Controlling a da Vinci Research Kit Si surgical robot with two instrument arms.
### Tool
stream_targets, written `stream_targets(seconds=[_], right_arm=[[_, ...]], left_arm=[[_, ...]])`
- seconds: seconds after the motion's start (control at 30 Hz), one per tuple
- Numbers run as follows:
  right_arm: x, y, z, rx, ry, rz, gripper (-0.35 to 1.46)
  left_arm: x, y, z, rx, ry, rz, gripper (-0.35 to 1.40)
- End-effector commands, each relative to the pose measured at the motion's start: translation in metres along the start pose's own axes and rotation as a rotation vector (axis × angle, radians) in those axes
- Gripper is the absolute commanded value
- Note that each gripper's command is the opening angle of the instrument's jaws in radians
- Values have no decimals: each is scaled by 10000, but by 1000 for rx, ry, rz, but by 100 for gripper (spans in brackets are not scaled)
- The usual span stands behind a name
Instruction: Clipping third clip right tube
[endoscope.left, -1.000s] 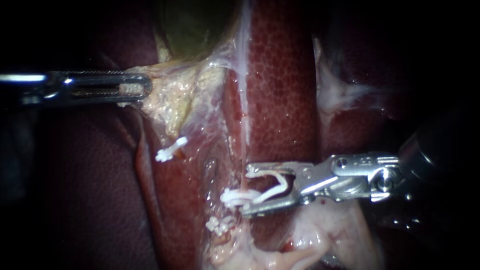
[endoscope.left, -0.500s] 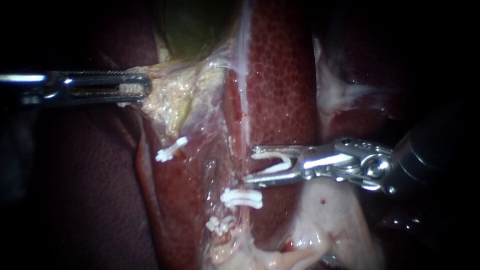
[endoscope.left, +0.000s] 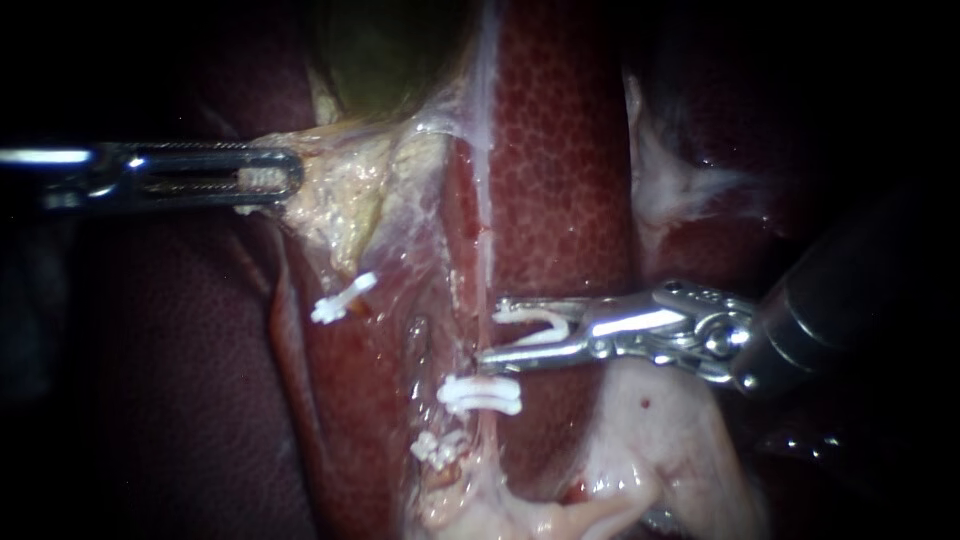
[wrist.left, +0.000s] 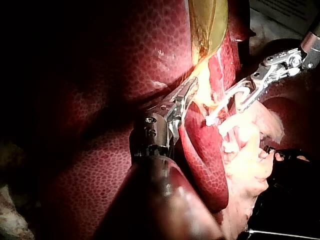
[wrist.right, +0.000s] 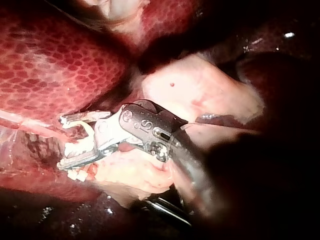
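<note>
Left instrument (endoscope.left: 272, 175): slim silver slotted jaws, ridged edges. Right instrument (endoscope.left: 490, 332): silver jaws, round pivot pins, dark glossy shaft.

The endoscope's light falls squarely on the liver (endoscope.left: 560, 180), a bright mottled red strip. Away from it on every side the scene sinks to near black. Left of the liver, a hard white streak runs along the left instrument (endoscope.left: 290, 175), and the yellow tissue (endoscope.left: 340, 200) in its jaws glistens wet. Across the liver's lower part, the right instrument (endoscope.left: 490, 332) flashes glare. The clip (endoscope.left: 540, 325) in its jaws and the pale tissue (endoscope.left: 650, 430) below burn out white. In both wrist views, each instrument's own shaft is partly lit.
</note>
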Motion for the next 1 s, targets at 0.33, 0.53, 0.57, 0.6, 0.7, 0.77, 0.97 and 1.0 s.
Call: stream_targets(seconds=[0.33,0.53,0.57,0.6,0.7,0.77,0.97,1.0], right_arm=[[0,2,15,33,12,38,55],[-3,3,28,45,3,46,55],[-4,3,30,45,3,45,55],[-4,3,31,45,3,45,55],[-4,3,35,48,5,44,55],[-4,3,37,52,6,50,55],[-4,3,39,56,7,61,54],[-4,3,39,55,7,61,54]], left_arm=[[1,0,1,0,0,0,-8],[1,0,1,3,1,0,-8],[1,0,1,3,1,0,-8],[1,0,1,3,1,0,-8],[1,0,1,3,1,0,-8],[1,0,1,3,1,0,-8],[1,0,1,3,1,0,-8],[1,0,1,3,1,0,-8]])
